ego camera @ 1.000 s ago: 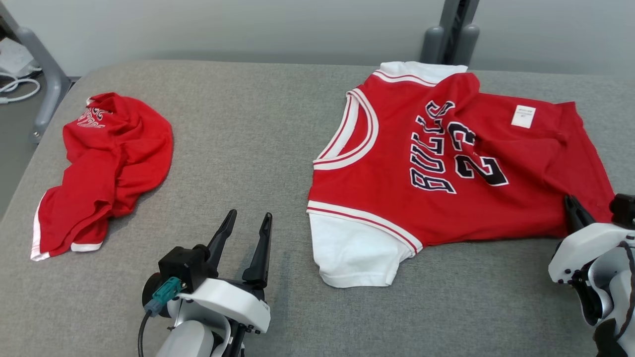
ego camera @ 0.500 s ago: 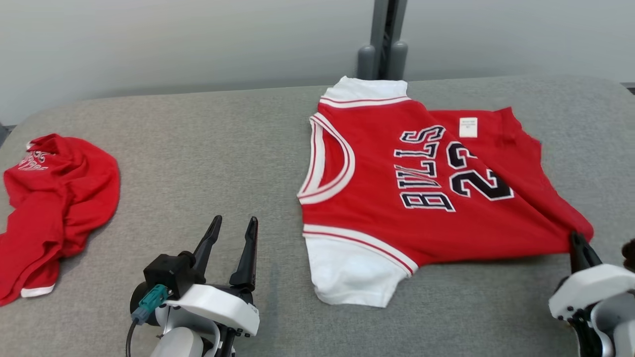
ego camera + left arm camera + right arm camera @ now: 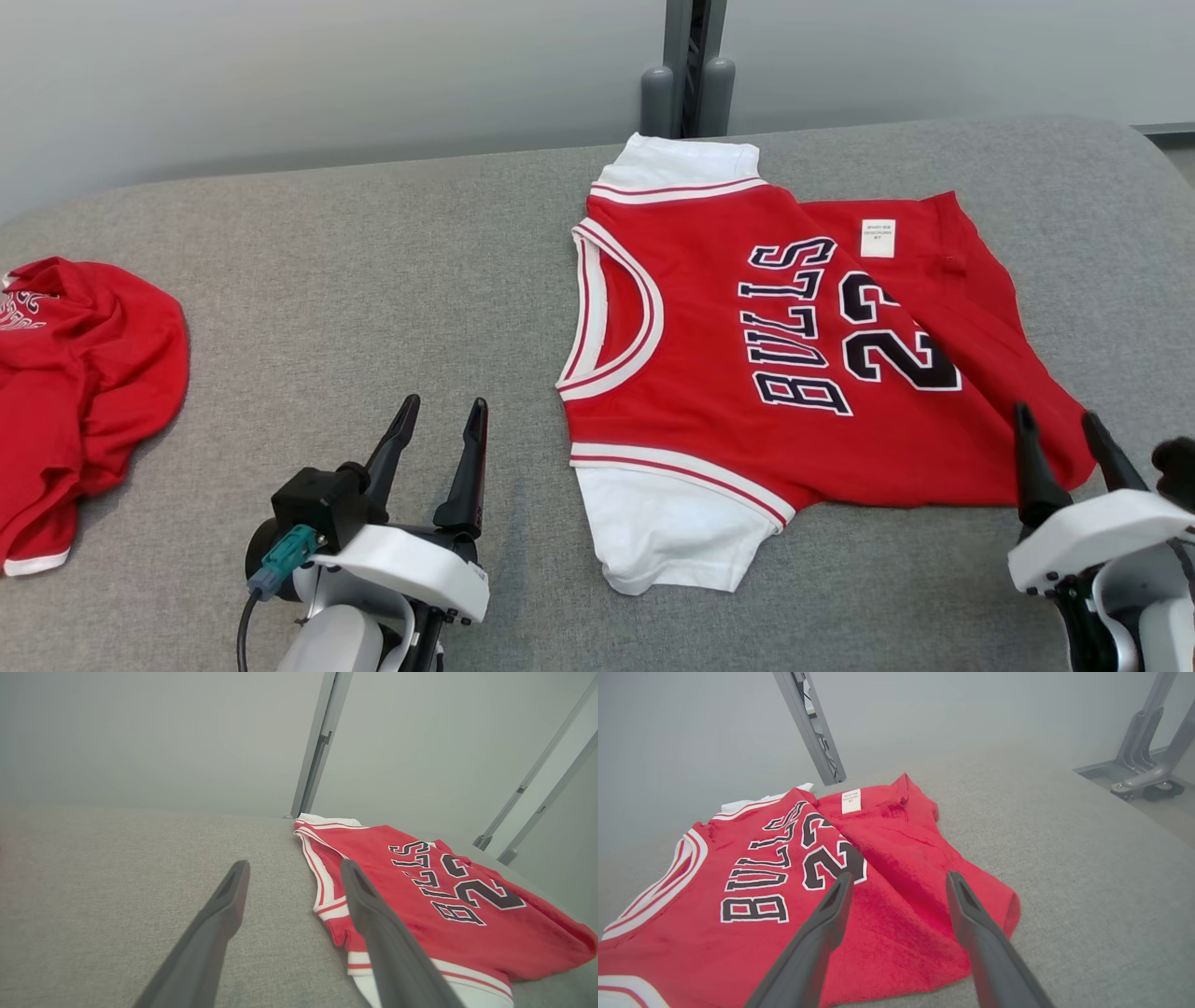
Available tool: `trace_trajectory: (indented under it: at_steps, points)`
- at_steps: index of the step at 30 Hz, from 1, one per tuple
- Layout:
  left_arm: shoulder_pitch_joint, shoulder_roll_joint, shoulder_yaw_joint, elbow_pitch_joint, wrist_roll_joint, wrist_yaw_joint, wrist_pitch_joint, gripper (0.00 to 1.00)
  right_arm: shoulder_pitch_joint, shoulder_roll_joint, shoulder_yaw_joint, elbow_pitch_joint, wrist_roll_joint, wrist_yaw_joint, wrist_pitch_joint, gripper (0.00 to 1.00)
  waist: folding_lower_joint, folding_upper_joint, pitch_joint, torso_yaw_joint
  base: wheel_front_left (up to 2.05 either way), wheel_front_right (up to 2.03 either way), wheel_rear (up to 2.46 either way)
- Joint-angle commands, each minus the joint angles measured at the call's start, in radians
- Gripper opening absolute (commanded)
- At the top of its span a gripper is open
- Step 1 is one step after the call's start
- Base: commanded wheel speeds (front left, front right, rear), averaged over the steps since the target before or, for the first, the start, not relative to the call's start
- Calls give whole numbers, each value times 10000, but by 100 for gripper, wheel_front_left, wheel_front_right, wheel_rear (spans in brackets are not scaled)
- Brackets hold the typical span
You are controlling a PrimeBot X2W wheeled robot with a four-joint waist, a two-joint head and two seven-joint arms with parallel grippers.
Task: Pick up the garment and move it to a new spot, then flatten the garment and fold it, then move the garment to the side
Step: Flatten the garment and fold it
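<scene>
Left claw [image 3: 445, 401]: fingers apart and gripping nothing, poised over bare grey bench [image 3: 373, 280].
Right claw [image 3: 1055, 413]: fingers spread wide, no cloth pinched between them. The tips sit at the hem corner of the jersey [image 3: 709, 411].
Jersey, relative to right claw: it spreads ahead and to the left of the claw. In the right wrist view the red hem corner lies under and between the two fingers, and the "BULLS 23" print starts just past the left fingertip.
Jersey, relative to left claw: ahead and to its right, apart from it. In the left wrist view the near white sleeve and the striped armhole lie just beside the right finger.
Jersey, lay: flat on the bench, print up, neck opening turned toward the left claw's side. One white sleeve [image 3: 663, 532] is nearest the robot — the other sits at the far edge.
Fold: a diagonal crease runs through the number, with the far hem flap turned over to show a white label [image 3: 878, 237].
Other red garment [image 3: 84, 373]: crumpled, well away to the left of the left claw.
Behind: a grey post [image 3: 686, 56] beyond the bench's far edge.
</scene>
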Motion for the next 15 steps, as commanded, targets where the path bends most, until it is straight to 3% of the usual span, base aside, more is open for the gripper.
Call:
trace_trajectory:
  at_steps: [1,15]
  points:
    - [-131,45,11,37,11,-55,-45,100,-119,-63,187,-390,-32,-3,-219,100,0,0,25,13,0,0,0]
    - [-1432,47,-127,836,-15,-215,-38,100,-412,-59,1575,-2446,-180,-3,-1189,100,0,0,906,-809,0,0,0]
